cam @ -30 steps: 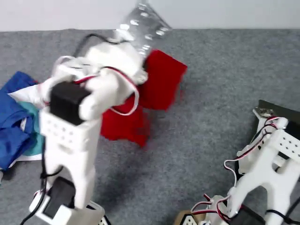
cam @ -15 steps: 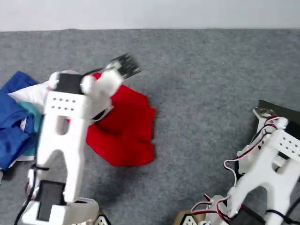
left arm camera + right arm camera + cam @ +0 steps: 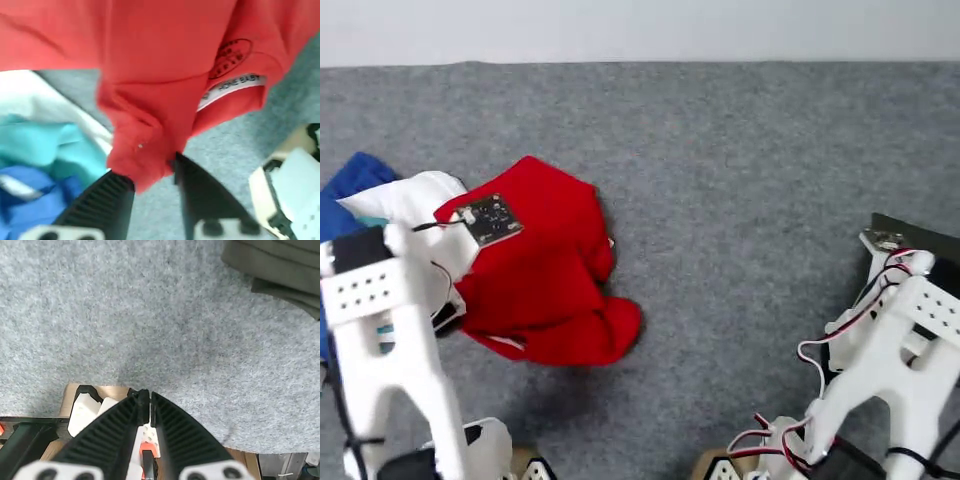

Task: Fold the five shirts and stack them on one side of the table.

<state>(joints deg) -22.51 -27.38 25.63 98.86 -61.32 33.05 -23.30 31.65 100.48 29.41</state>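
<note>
Left pincer releases the crumpled, bunched-up red shirt.

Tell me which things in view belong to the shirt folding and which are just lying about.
Job: red shirt, being released by the left gripper; white shirt, blue shirt and teal shirt heaped beside it; dark folded garment, likely a shirt already done.
Not the job: grey mat; wooden edge by the right gripper.
</note>
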